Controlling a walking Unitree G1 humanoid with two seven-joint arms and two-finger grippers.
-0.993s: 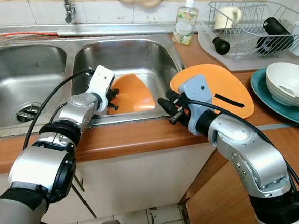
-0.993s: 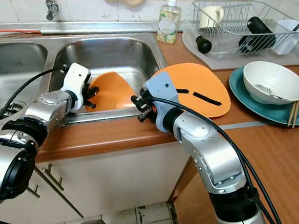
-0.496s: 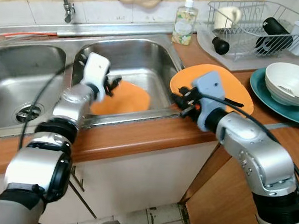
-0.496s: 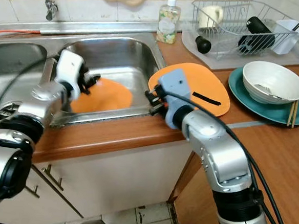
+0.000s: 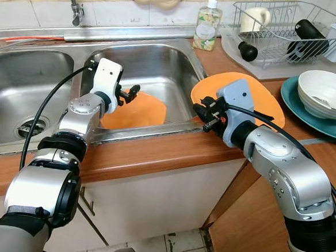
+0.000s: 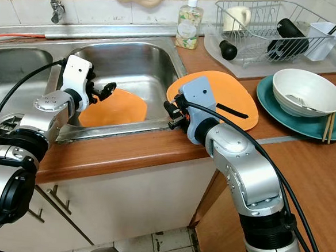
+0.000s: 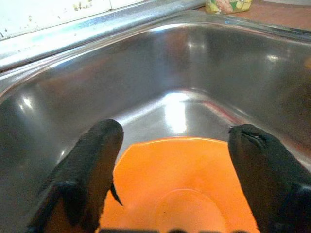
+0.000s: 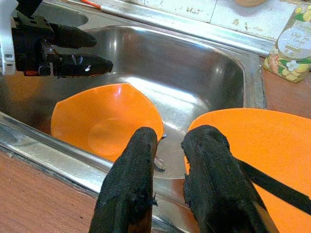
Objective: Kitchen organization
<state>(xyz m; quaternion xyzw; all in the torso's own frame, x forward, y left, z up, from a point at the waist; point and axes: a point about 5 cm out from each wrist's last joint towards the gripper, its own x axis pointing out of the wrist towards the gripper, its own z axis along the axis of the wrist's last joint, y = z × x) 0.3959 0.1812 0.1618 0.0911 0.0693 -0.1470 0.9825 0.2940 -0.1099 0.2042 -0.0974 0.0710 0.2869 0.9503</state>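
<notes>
An orange plate (image 5: 137, 109) lies low in the right basin of the steel sink (image 5: 161, 59). My left gripper (image 5: 127, 95) hovers just above its left edge, open, with nothing between the fingers (image 7: 97, 160). A second orange plate (image 5: 262, 95) rests on the wooden counter to the right of the sink, with a black strip (image 5: 257, 114) lying across it. My right gripper (image 5: 202, 118) sits at that plate's left rim, over the sink's edge. Its fingers (image 8: 133, 179) stand a little apart and hold nothing.
A soap bottle (image 5: 208, 28) stands behind the sink, beside a dish rack (image 5: 290, 31) with a mug and utensils. A white bowl (image 5: 327, 94) sits on a teal plate at the right, chopsticks (image 6: 329, 127) beside it. The tap (image 5: 76, 7) rises between the two basins.
The sink plate, tilted up against my left gripper one second ago, now lies flatter on the basin floor. The left gripper has let go and drawn back. The right gripper moved right.
</notes>
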